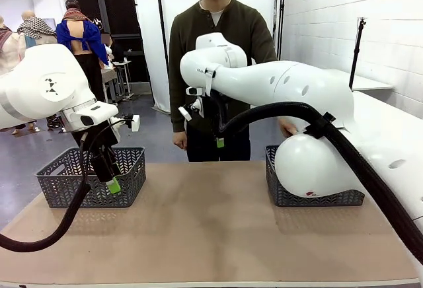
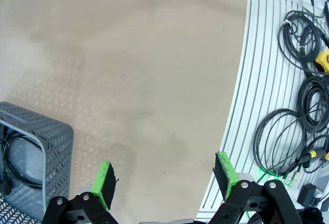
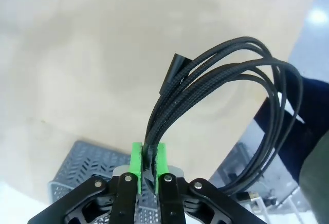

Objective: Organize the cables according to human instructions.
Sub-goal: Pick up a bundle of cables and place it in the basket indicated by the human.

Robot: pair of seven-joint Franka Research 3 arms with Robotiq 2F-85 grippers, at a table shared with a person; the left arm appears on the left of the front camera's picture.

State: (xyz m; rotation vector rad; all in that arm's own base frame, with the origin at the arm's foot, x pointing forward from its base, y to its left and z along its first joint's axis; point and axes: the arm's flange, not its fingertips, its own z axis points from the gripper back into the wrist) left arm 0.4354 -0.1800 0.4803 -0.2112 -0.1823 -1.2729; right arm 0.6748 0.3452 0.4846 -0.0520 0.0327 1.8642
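Note:
My right gripper (image 3: 148,158) is shut on a loop bundle of black braided cable (image 3: 221,80), whose chunky plug (image 3: 172,72) sticks up beside the strands. In the front view this gripper (image 1: 218,137) hangs above the table's far edge, right in front of the human (image 1: 218,43), whose arms hang down. My left gripper (image 2: 164,179) is open with nothing between its green pads (image 2: 105,184); it hovers at the left grey basket (image 1: 92,177). Another black cable (image 2: 16,157) lies inside that basket (image 2: 49,147).
A second grey basket (image 1: 314,197) stands at the right, partly hidden by my right arm's elbow (image 1: 310,164). A thick corrugated hose (image 1: 59,225) sags over the table's left front. Several other cords (image 2: 303,95) lie on a white ribbed surface beyond the table edge.

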